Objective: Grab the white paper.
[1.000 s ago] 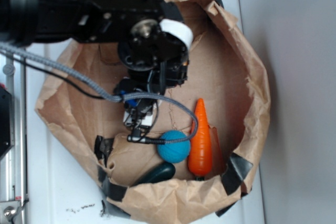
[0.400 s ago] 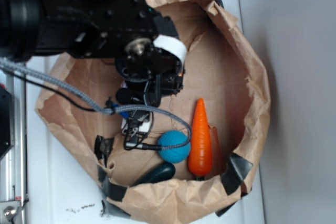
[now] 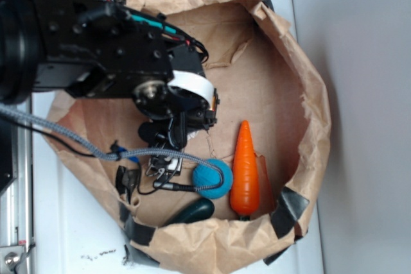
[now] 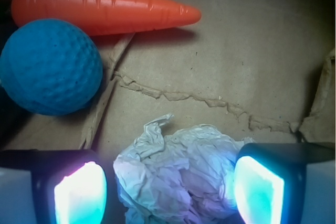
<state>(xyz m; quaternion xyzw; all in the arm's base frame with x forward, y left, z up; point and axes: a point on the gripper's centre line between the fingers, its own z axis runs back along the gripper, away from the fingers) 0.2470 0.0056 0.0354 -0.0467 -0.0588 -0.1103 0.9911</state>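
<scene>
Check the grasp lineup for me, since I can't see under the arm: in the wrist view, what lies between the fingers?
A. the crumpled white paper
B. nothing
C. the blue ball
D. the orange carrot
A: the white paper lies between the two lit fingers, while the blue ball and carrot lie beyond them.

White paper (image 4: 178, 169) crumpled, seemingly tissue-like.
</scene>
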